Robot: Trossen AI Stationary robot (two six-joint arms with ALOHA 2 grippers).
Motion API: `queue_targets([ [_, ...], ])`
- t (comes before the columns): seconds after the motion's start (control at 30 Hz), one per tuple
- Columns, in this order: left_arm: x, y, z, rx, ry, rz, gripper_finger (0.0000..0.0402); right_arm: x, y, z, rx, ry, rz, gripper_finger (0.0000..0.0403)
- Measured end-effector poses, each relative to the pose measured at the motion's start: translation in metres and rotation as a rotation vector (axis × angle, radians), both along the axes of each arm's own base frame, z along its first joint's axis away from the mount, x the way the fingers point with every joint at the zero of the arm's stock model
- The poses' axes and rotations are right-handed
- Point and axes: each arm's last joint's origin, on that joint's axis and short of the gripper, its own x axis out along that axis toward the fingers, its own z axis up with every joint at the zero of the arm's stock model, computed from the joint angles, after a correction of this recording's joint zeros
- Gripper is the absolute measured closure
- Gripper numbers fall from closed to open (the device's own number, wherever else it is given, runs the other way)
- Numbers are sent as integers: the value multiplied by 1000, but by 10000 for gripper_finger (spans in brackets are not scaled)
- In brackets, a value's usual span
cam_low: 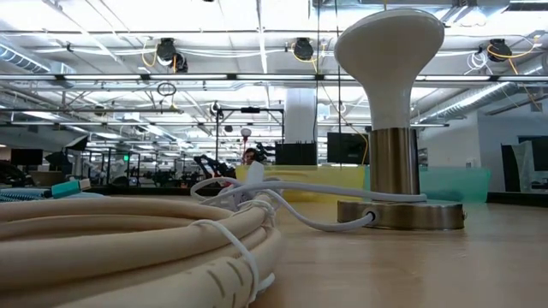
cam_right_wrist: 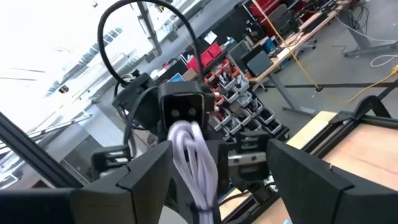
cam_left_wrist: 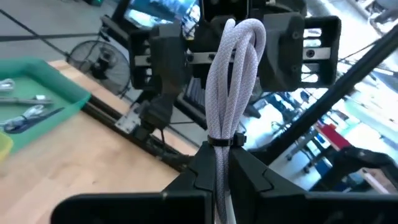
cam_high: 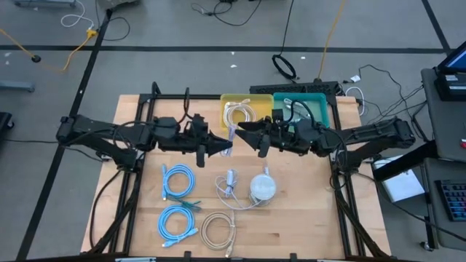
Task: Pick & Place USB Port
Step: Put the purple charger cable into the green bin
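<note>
No brand, label or writing can be read on anything here.

Near the bench's (cam_high: 291,225) front edge lie a cream coiled cable (cam_high: 218,231) and two light-blue coiled cables (cam_high: 178,222), with a white round-headed lamp (cam_high: 263,188) just behind and a loose white cord (cam_high: 230,183) beside it.

Above the bench's middle, the two arms meet tip to tip. The left end effector (cam_left_wrist: 222,171) is clamped on the USB cable (cam_left_wrist: 233,81), a pale grey braided bundle folded into loops and cinched by a dark tie; it stands upright out of the fingers. The right end effector (cam_right_wrist: 211,165) has its fingers spread wide, one on each side of the bundle's looped end.

Along the far edge sit a yellow bin (cam_high: 240,102) holding a cream cable and a teal bin (cam_high: 320,105) beside it.
</note>
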Motion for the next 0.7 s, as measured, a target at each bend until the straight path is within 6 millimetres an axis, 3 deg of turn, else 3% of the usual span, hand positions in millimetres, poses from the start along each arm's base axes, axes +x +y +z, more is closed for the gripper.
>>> queue_targets([
  [0.47, 18, 14, -11, -51, 2, -47, 384, 11, 3, -9, 32, 3, 53, 162],
  [0.57, 18, 14, -11, -55, 3, -48, 384, 12, 3, -9, 28, 3, 52, 211],
  [0.7, 17, 13, -10, -48, -4, -89, 355, 11, 1, -10, -35, 36, 38, 339],
])
